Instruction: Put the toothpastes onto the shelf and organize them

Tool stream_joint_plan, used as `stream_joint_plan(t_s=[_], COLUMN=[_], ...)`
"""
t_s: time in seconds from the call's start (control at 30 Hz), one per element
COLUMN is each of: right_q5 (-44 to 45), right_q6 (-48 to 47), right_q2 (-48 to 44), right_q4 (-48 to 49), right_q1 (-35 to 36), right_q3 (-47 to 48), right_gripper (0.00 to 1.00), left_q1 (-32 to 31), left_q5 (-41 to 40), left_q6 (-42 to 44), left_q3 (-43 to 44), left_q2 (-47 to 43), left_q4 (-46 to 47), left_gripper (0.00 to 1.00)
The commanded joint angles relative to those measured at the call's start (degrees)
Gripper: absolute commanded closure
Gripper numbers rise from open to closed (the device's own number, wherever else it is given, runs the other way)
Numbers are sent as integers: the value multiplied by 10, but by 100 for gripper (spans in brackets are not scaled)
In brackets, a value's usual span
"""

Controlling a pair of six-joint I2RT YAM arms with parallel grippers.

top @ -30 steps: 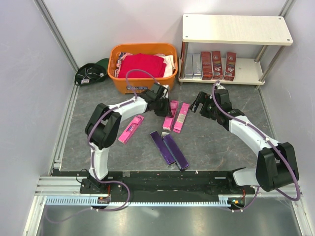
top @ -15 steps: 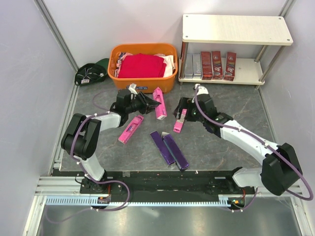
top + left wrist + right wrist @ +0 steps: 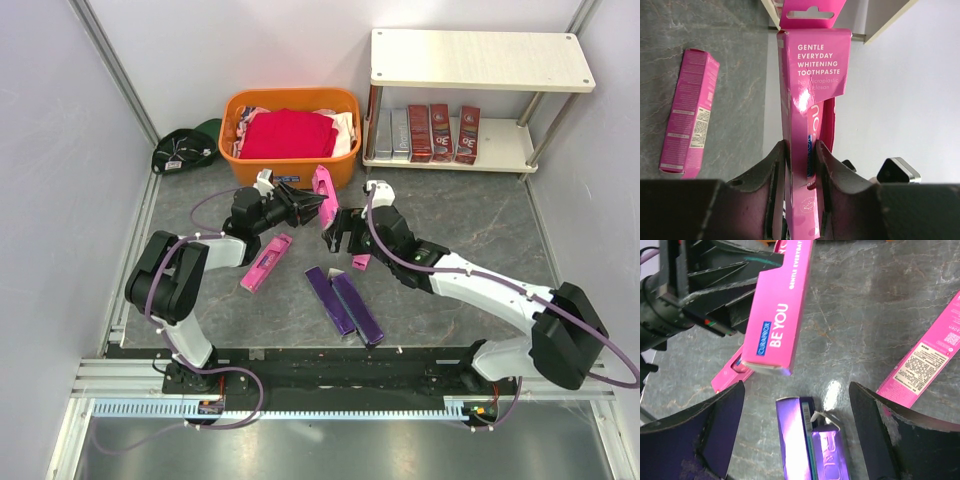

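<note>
My left gripper (image 3: 303, 206) is shut on a hot pink toothpaste box (image 3: 324, 190), held above the table in front of the basket; in the left wrist view the box (image 3: 807, 95) stands clamped between both jaws (image 3: 800, 155). My right gripper (image 3: 334, 231) is open just right of that box. In its wrist view the held box (image 3: 782, 310) hangs ahead of the wide-open jaws (image 3: 797, 415). Two purple boxes (image 3: 343, 301) lie on the table below. Other pink boxes lie at the left (image 3: 266, 262) and under the right arm (image 3: 360, 262). The shelf (image 3: 480, 60) stands at the back right.
On the shelf's lower board (image 3: 510, 150) stand silver-grey boxes (image 3: 391, 132) and dark red boxes (image 3: 441, 132). An orange basket (image 3: 290, 168) with a red cloth (image 3: 288, 133) sits left of the shelf. A dark bundle (image 3: 183, 148) lies in the back-left corner.
The left gripper has lifted the pink box off the table and drawn back left with it. The right arm has swung left from near the shelf to beside the held box.
</note>
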Motion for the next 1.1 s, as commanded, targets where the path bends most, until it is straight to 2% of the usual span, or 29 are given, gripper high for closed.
stream_joint_plan(t_s=[0.0, 0.37, 0.6, 0.73, 0.8, 0.83, 0.93, 0.97, 1.07], right_q5=[36, 43, 41, 33, 32, 30, 19, 15, -3], right_q6=[6, 0, 1, 1, 1, 3, 6, 7, 17], right_q2=[22, 58, 65, 60, 58, 55, 51, 50, 45], right_q4=[47, 89, 88, 79, 78, 76, 74, 74, 73], right_q1=[3, 2, 1, 0, -1, -2, -11, -13, -28], right_q3=[30, 57, 72, 71, 69, 68, 67, 67, 67], right_gripper=[8, 25, 57, 64, 67, 67, 70, 72, 73], left_q1=[1, 0, 0, 2, 4, 4, 7, 8, 10], left_q5=[16, 27, 26, 26, 25, 26, 24, 23, 20], left_q6=[-30, -27, -26, -19, -12, -4, 19, 24, 46], left_q3=[6, 8, 6, 5, 4, 3, 2, 1, -1], left_q2=[3, 4, 2, -1, -7, -9, -20, -24, -39], left_q4=[61, 58, 57, 55, 51, 46, 18, 13, -5], left_gripper=[86, 86, 84, 78, 70, 58, 42, 33, 21])
